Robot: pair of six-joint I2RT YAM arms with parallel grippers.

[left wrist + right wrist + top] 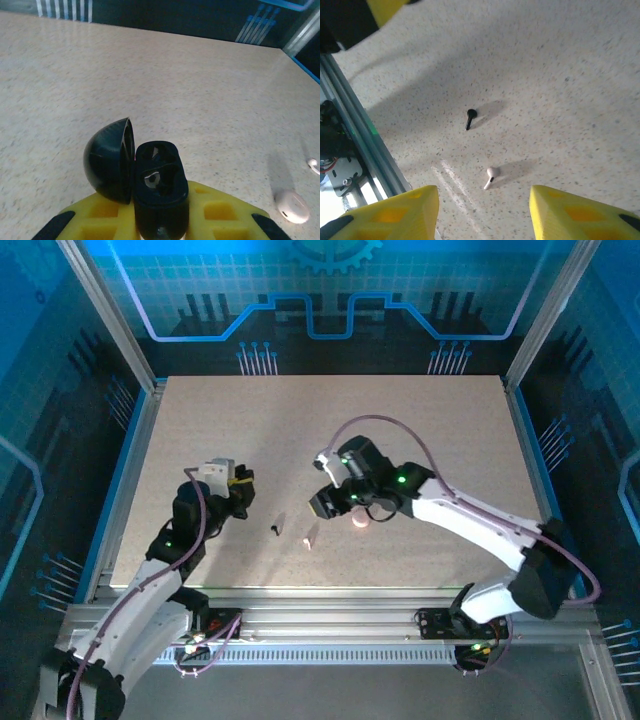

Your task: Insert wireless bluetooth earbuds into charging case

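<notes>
Speckled beige table (400, 430), aluminium frame rail (330, 612)

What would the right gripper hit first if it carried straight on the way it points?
Most likely the white earbud, lying on the table just ahead of the open right gripper, roughly centred between its fingers. Depth is unclear; it might touch bare table first.

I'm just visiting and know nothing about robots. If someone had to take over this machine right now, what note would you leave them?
Left hand: shut on the open black case, lid swung aside.
Right hand: open, empty, above two loose buds.
On the table: black earbud, white earbud, and a pale case farther right.
Done: black case opened; its contents are unclear.
To do: pick up both loose earbuds and seat them in their cases.
</notes>
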